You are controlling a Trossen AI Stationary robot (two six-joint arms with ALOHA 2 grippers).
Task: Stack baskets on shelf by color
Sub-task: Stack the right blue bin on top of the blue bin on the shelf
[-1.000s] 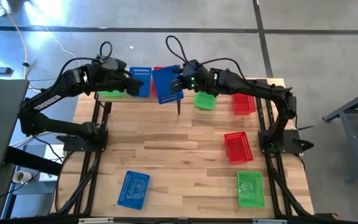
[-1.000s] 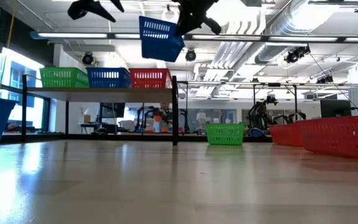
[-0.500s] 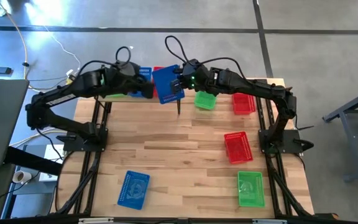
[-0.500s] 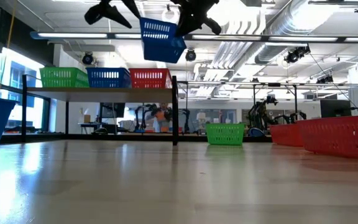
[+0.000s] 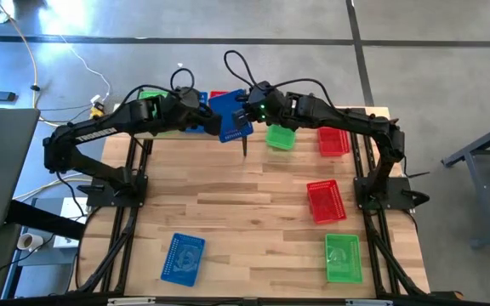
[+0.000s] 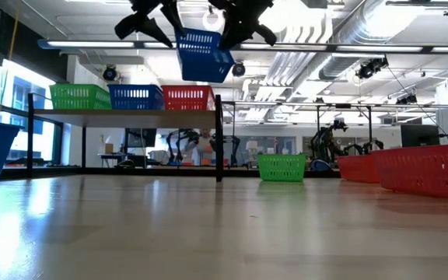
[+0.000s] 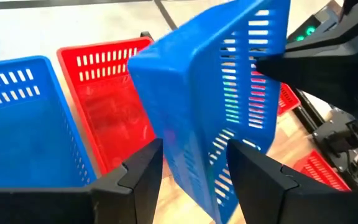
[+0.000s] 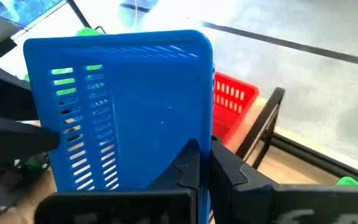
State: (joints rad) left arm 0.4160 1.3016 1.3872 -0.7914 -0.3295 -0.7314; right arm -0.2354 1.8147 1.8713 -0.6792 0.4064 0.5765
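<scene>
A blue basket [image 5: 230, 115] hangs tilted in the air above the shelf's right end, with my right gripper [image 5: 245, 109] shut on it. My left gripper [image 7: 191, 152] is open. Its fingers stand on either side of the basket's lower corner [image 7: 207, 180]; whether they touch it I cannot tell. The shelf [image 6: 131, 113] stands at the table's far left. It bears a green basket [image 6: 79, 96], a blue basket [image 6: 136, 96] and a red basket [image 6: 187, 97] side by side. My right gripper pinches the blue basket's wall at its rim [image 8: 199, 134] between its two fingers, on the side toward the table's right. The fingers slant down from the right. The basket is lifted clear and hangs tilted below them.
A green basket [image 5: 281, 136] and a red basket [image 5: 333, 141] sit at the table's far right. Another red basket [image 5: 325, 201] and a green one [image 5: 343, 257] lie nearer on the right. A blue basket [image 5: 182, 257] lies at the near left. Bare wood spans the middle.
My left gripper has moved toward the table's right and slightly down, closing in on the held blue basket, and has stayed open. My right gripper has kept the basket in the same place.
</scene>
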